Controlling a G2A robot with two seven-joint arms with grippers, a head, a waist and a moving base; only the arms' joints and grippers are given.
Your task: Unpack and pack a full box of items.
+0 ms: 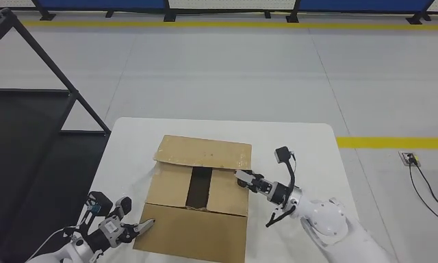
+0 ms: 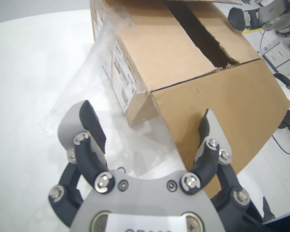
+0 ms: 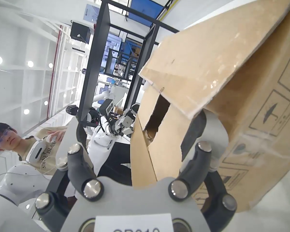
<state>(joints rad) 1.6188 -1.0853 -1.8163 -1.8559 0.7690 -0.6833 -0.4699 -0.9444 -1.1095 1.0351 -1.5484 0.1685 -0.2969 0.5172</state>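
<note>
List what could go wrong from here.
1. The open right end effector sits at the edge of a top flap of the brown cardboard box; lifting could drag the box instead.
2. Loose clear plastic film lies by the open left end effector and might snag on it.

Holds the left gripper (image 2: 147, 112) wide open at the near left corner of the cardboard box (image 1: 171, 188), one finger (image 2: 209, 131) against the box's near flap, the other (image 2: 91, 121) clear of the box on its left. Brings the left arm (image 1: 75, 249) in low from the box's near left. Extends the right arm (image 1: 321, 222) from the box's near right, wrist level, right gripper (image 3: 140, 125) spread open at the right top flap's edge.
</note>
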